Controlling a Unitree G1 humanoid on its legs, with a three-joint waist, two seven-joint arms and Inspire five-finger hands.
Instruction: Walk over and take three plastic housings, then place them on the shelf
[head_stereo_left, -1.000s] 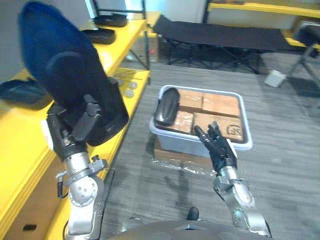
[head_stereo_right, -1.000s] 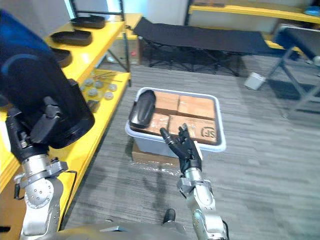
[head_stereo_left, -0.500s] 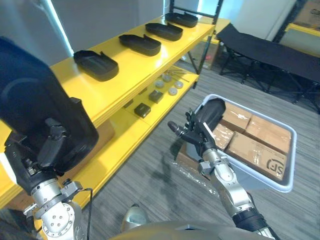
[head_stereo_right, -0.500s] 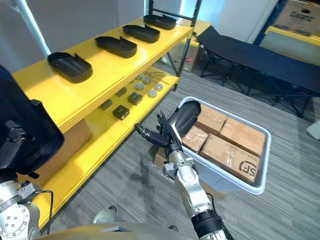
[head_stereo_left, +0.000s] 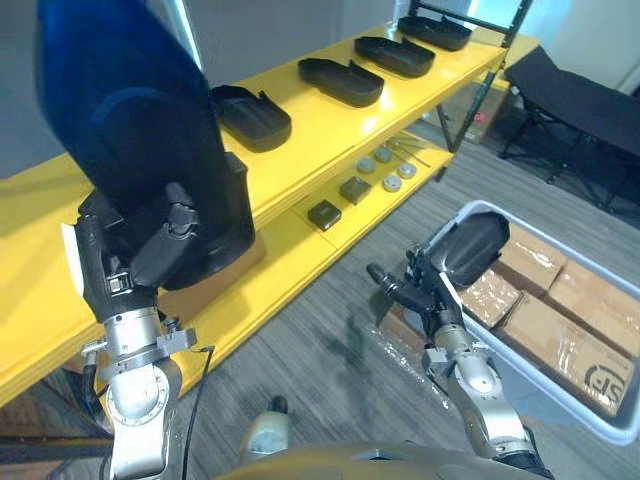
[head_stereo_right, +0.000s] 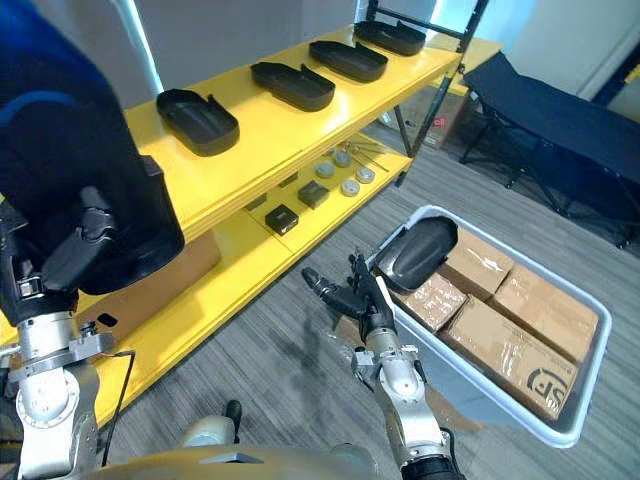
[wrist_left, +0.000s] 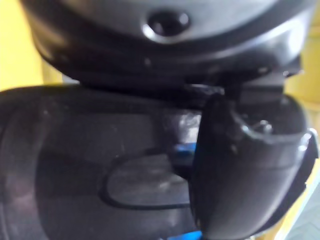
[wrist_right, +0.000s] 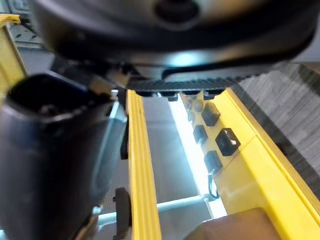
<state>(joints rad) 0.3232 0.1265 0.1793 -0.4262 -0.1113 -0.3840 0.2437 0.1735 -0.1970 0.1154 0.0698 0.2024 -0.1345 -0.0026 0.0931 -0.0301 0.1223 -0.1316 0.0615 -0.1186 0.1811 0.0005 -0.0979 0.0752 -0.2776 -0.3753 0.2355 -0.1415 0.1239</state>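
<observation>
Plastic housing (head_stereo_left: 130, 130) held up before the yellow shelf (head_stereo_left: 320, 130)
Left eye view: the left hand (head_stereo_left: 150, 250) was clamped on it, close to the shelf. Right eye view: more housings (head_stereo_right: 198, 120) lay on the shelf; the right hand (head_stereo_right: 355, 298), fingers spread apart, hung by the grey bin's edge. Left wrist view: fingers (wrist_left: 245, 170) gripped the housing

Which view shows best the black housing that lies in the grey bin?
The right eye view: the housing lies nearly whole on the boxes in the bin. In the left eye view the right hand overlaps its lower end. The wrist views face the held housing and the shelf.
</observation>
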